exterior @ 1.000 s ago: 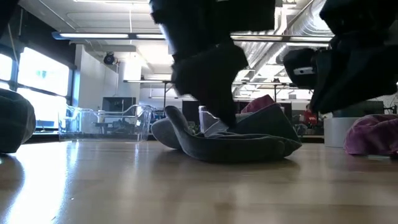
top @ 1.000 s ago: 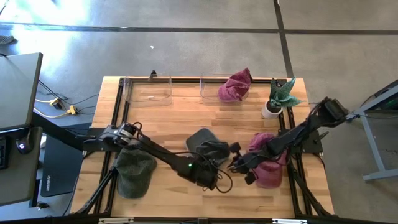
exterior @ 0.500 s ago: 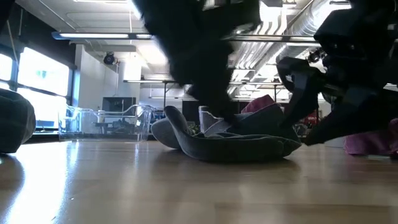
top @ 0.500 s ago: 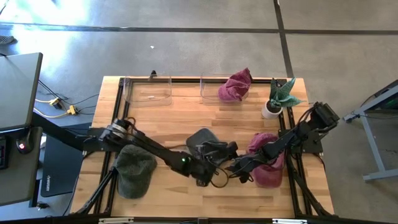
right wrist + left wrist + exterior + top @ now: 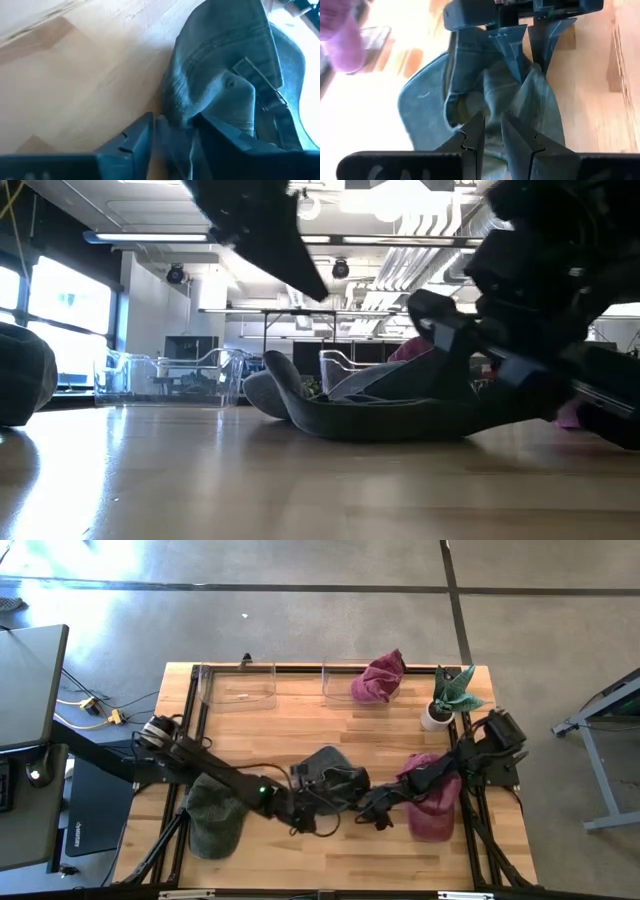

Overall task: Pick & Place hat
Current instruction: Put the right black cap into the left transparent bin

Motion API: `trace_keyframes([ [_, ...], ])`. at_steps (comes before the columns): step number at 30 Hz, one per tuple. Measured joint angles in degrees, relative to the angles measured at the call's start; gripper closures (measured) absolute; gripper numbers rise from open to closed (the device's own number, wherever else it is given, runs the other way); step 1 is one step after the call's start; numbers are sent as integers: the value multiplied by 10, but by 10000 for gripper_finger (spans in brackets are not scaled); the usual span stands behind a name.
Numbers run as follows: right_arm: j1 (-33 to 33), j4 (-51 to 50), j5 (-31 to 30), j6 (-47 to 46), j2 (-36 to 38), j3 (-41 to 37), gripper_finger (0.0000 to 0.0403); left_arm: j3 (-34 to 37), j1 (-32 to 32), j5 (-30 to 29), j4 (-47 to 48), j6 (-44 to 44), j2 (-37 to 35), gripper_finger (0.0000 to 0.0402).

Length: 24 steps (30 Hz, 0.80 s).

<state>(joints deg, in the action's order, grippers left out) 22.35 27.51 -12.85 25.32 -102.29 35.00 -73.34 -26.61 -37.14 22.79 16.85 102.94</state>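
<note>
Two grippers are meeting at the grey hat (image 5: 328, 772), which is lying mid-table. The right gripper (image 5: 172, 131) is sitting with its fingers parted around the hat's edge. The left gripper (image 5: 491, 134) is hovering just over the fabric, fingers narrow, gripping nothing.

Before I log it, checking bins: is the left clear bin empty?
Empty: the left clear bin shows only bare wood inside from above.
</note>
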Motion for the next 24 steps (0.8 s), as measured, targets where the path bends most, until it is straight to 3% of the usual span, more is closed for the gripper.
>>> trace_keyframes([
  [3,-13,-19,22,0,-12,21,310,-1,-17,-28,61,41,-1,342],
  [7,-27,-79,46,-19,4,42,377,0,-35,-17,159,119,0,342],
  [11,-54,-141,69,-48,55,71,365,0,-49,-9,258,214,6,342],
  [14,-84,-178,106,-71,106,104,357,-1,-70,-40,348,283,6,342],
  [18,-145,-269,158,-89,165,187,376,0,-103,-109,494,444,6,342],
  [21,-201,-323,208,-104,178,267,376,17,-121,-159,480,484,4,342],
  [24,-271,-340,280,-134,163,343,376,58,-122,-160,408,460,2,342],
])
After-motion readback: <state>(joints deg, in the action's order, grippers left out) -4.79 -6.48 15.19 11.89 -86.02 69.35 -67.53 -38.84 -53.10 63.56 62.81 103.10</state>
